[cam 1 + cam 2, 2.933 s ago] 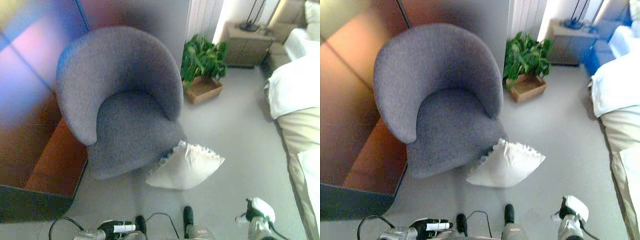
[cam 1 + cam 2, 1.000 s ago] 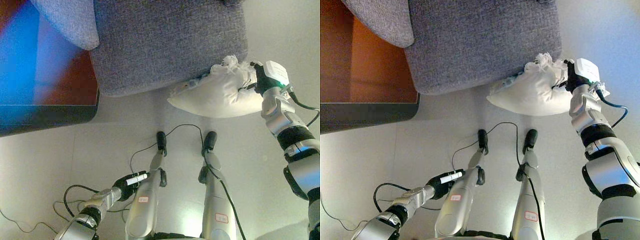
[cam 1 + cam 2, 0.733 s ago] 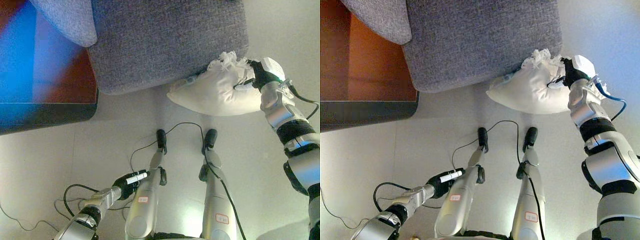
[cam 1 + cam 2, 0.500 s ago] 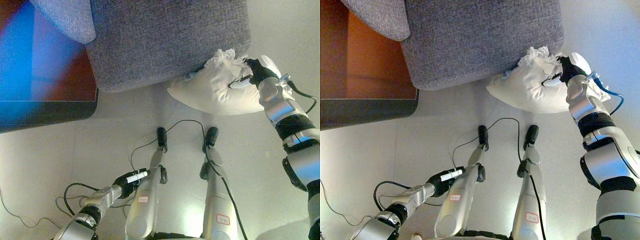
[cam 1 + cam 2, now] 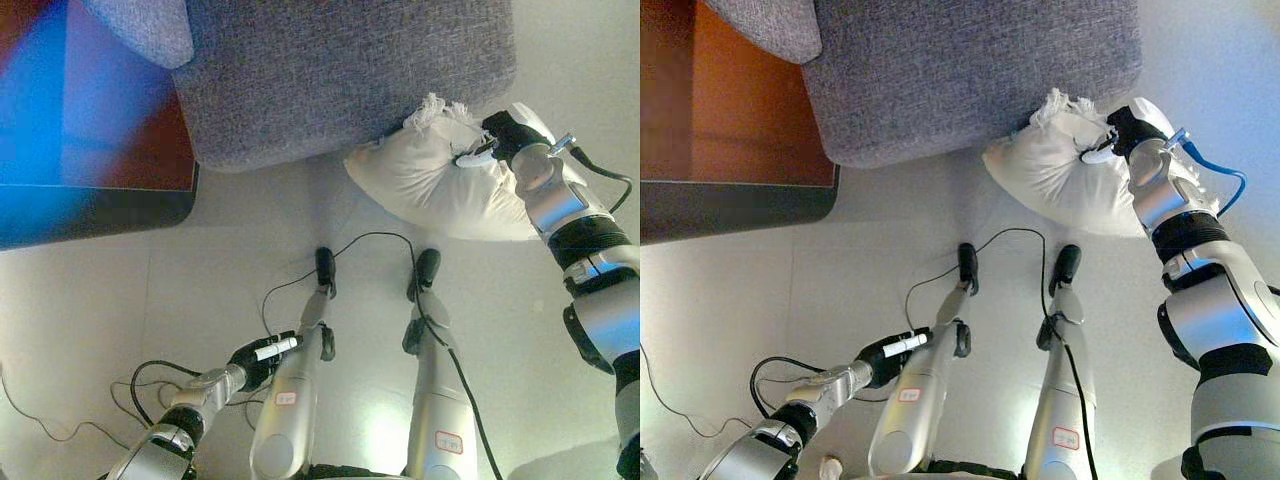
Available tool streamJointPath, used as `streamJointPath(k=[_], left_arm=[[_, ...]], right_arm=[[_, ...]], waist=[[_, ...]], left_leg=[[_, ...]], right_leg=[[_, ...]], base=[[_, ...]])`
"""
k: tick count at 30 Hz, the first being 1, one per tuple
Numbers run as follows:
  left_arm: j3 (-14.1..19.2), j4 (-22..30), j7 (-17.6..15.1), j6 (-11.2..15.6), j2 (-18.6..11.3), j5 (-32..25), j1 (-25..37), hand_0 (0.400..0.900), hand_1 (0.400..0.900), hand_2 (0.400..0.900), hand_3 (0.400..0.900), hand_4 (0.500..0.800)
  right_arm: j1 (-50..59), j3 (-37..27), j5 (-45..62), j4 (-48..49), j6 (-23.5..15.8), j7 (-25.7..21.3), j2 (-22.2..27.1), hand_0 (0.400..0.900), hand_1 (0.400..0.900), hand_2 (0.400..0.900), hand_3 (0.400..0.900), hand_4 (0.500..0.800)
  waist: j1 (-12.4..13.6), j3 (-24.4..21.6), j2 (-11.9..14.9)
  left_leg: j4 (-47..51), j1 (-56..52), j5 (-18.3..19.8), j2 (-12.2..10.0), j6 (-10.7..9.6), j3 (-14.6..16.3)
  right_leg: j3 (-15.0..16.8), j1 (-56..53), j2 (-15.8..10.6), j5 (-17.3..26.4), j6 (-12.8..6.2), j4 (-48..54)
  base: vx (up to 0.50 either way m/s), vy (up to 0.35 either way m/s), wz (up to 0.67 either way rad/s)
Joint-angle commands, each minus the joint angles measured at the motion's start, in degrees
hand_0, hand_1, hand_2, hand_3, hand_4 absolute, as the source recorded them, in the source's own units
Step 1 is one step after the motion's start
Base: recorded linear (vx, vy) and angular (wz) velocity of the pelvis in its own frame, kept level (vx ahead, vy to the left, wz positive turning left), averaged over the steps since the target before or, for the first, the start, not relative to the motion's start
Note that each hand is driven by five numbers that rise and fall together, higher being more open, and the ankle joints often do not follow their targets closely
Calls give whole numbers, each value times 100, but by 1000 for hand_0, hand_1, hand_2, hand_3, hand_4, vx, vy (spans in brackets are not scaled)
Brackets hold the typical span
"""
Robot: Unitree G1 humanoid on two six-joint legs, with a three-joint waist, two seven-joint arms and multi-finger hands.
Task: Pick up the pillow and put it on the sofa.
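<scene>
The pick-up step is in hand: the right hand [image 5: 505, 140] pinches the white pillow [image 5: 440, 185] at upper right, beside the grey sofa [image 5: 330, 70]. Next, lift it onto the seat. The left hand [image 5: 255, 358] hangs open and empty at lower left.

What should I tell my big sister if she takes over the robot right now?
Right hand: on the white pillow, fingers curled into its top, so it seems to be gripping it.
Left hand: low by the robot's side, holding nothing, fingers open.
The pillow lies against the front edge of the grey sofa chair; whether it still touches the floor cannot be told.
Done: the pillow is reached and grabbed.
Left: lift it up and put it on the sofa chair's seat, then let go.
</scene>
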State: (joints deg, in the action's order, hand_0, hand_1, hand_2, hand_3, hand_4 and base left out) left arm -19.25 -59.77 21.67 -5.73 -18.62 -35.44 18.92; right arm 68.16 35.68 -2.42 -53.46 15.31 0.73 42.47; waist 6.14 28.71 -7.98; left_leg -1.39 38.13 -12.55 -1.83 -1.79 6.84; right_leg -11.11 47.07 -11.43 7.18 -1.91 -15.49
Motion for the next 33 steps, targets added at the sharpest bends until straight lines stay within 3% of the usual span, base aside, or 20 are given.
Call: streamJointPath(k=[1,10,22,27,33], left_arm=[[-421,-53,139,-320,154,-120,-105,900,900,900,900,800],[-357,-45,244,-254,108,-103,-185,900,900,900,900,800],[-60,-137,503,-510,-169,150,-394,900,900,900,900,800],[110,-252,633,-729,-266,330,-640,900,900,900,900,800],[249,-549,848,-790,-333,523,-976,900,900,900,900,800]], right_arm=[[783,139,126,461,-305,-103,388,400,400,400,400,500],[531,122,16,503,-704,216,393,400,400,400,400,500],[-83,-67,235,1048,-1437,1198,747,400,400,400,400,500],[-419,-257,346,1491,-1741,1752,971,400,400,400,400,500],[-678,-394,392,2009,-1993,2273,1152,400,400,400,400,500]], waist=[[110,108,-130],[72,108,17],[-12,108,491],[-36,-303,698],[-30,-824,894]], left_leg=[[-484,154,575,91,-108,-383],[-380,-386,649,91,-110,-349],[-236,-2013,931,27,-122,-217],[-21,-2609,998,-49,-158,-145],[455,-3179,958,-61,-193,-108]], right_leg=[[-254,-211,335,-900,-236,-682],[-304,-756,379,-857,-234,-421],[-438,-2513,328,-815,-274,145],[-473,-3257,334,-730,-336,584],[-507,-3919,349,-581,-439,1115]], base=[[-11,-2,-3],[0,0,0],[54,-9,0],[149,-15,6],[140,10,2]])
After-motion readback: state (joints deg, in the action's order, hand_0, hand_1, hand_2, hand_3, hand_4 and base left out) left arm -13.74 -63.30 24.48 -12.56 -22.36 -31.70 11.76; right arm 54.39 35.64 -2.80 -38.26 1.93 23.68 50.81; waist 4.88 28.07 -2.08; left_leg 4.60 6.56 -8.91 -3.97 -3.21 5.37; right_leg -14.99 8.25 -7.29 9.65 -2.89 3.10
